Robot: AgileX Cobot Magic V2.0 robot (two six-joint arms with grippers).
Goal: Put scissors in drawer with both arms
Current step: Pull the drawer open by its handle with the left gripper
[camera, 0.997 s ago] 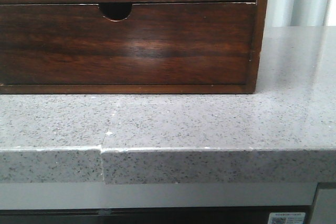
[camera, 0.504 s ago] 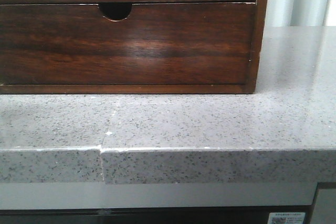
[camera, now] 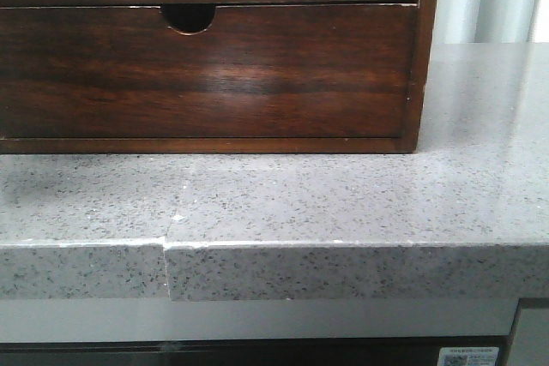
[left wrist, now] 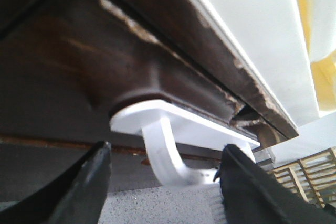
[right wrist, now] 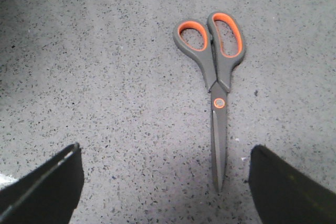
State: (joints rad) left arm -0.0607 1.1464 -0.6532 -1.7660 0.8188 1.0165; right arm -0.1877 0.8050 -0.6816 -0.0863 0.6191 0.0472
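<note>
While closed scissors (right wrist: 216,85) lie alone on speckled counter (right wrist: 94,77), right gripper (right wrist: 165,182) gapes.

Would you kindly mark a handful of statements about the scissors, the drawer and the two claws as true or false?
1. The scissors lie closed on the speckled grey countertop. True.
2. The right claw is clamped on the scissors. False: its fingers stand open to either side, touching nothing.
3. The scissors' finger loops are lined with orange. True.
4. The left claw is open, close to the drawer with the long cut-out. True.
5. The scissors already sit inside the drawer. False: they are on the countertop.
6. The lower drawer front with the half-round notch is pulled out. False: it sits flush in the front view.
</note>
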